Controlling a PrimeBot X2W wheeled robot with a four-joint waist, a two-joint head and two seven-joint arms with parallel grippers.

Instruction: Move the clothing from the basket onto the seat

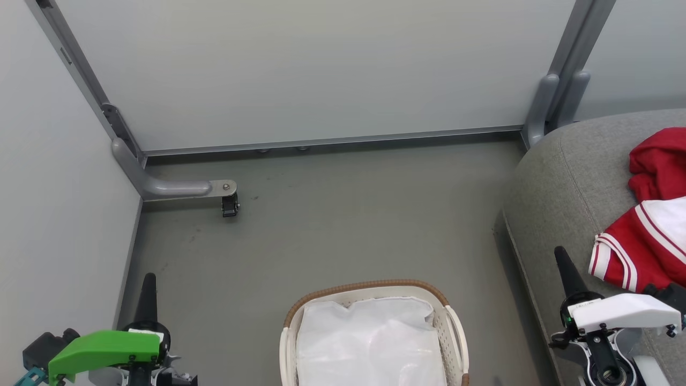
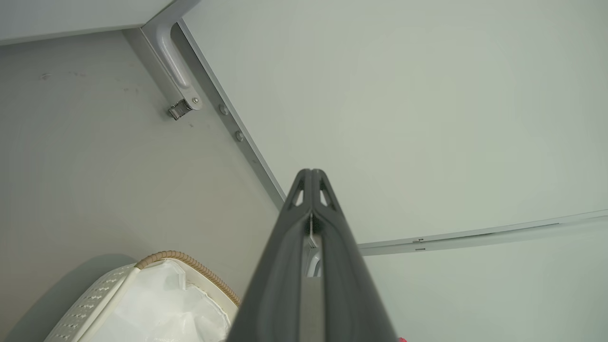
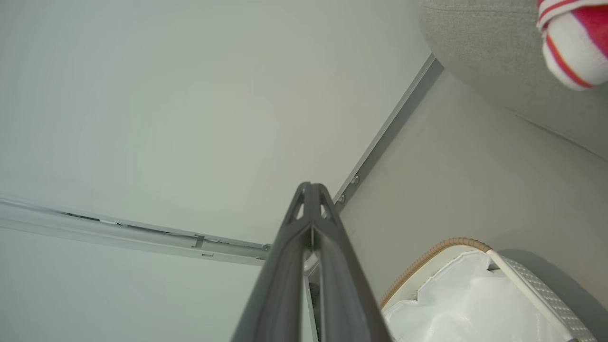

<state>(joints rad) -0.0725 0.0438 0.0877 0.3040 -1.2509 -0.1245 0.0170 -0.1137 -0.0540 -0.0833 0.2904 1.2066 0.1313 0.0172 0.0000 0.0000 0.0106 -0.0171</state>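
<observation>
1. There are two grippers. The left gripper (image 1: pixel 148 279), under a green cover, stands at the lower left over the floor (image 1: pixel 348 214), left of the basket. In its wrist view its two fingers are pressed together along their length, with nothing between them.
2. The right gripper (image 1: pixel 561 252), under a white cover, is at the lower right over the seat's front edge, just beside the striped garment. Its two fingers also meet tip to tip and grip nothing.
3. One basket (image 1: pixel 370 284) stands on the floor at the bottom centre, between the grippers and apart from both. One white liner (image 1: pixel 370 343) lies in it.
4. One grey seat (image 1: pixel 568 177) fills the right side, near the basket.
5. Two red garments lie on the seat, and both run off the right edge.
   - The plain red garment (image 1: pixel 662 161) is bunched farther back.
   - The striped garment (image 1: pixel 638 257), with white bands, lies nearer and touches the plain one.
6. One caster (image 1: pixel 230 206) sits under a grey bracket at the far left. Pale panels (image 1: pixel 321 69) close off the floor behind.
</observation>
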